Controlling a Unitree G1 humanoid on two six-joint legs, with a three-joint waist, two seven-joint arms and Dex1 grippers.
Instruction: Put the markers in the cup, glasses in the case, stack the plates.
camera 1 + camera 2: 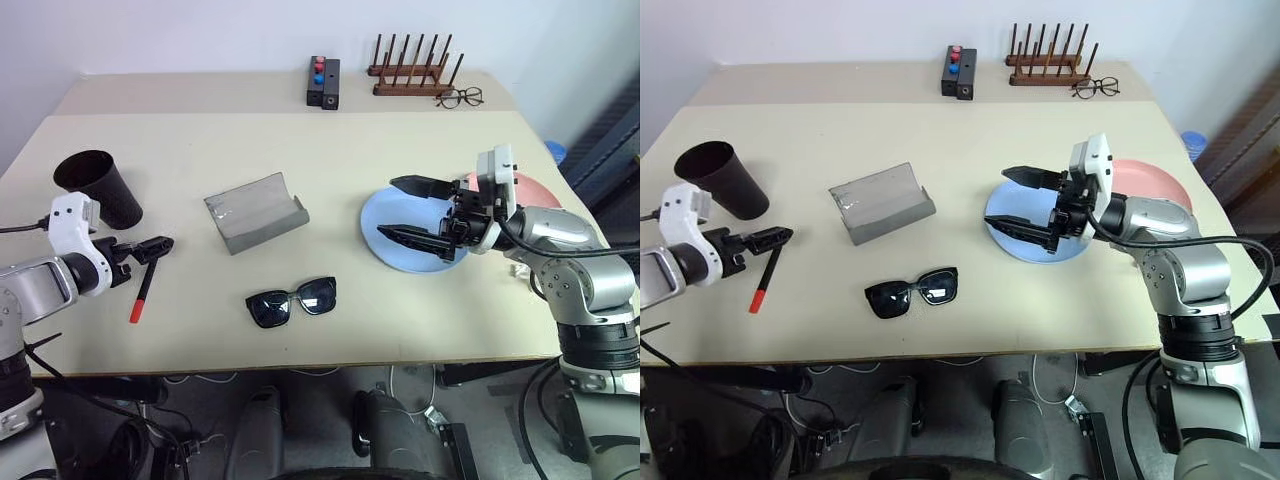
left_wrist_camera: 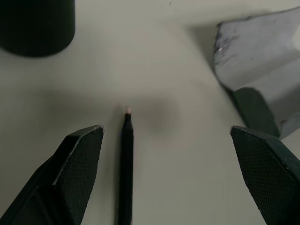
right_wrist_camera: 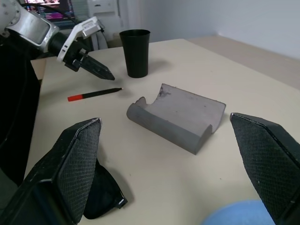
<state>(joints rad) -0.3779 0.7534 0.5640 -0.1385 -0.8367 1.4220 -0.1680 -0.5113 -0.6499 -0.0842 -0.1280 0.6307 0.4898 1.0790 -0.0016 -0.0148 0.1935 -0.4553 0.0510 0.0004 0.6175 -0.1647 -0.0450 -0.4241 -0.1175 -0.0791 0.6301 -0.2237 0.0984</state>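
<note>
A black marker (image 1: 142, 291) with a red end lies on the table near the left front edge. My left gripper (image 1: 160, 245) hovers open just above the marker's black end (image 2: 125, 164), which lies between the two fingers without touching them. The black cup (image 1: 98, 184) stands just behind it. In the middle of the table is the grey case (image 1: 256, 212), lying open. The black sunglasses (image 1: 292, 301) rest in front of it. My right gripper (image 1: 386, 207) points left, open and empty, above the light blue plate (image 1: 395, 255). Behind that arm the pink plate (image 1: 1152, 180) partly shows.
At the table's far edge stand a black box (image 1: 322, 82) with red and blue buttons, a wooden peg rack (image 1: 410, 72) and thin wire spectacles (image 1: 459, 97). The table's front edge runs close to the sunglasses and the marker.
</note>
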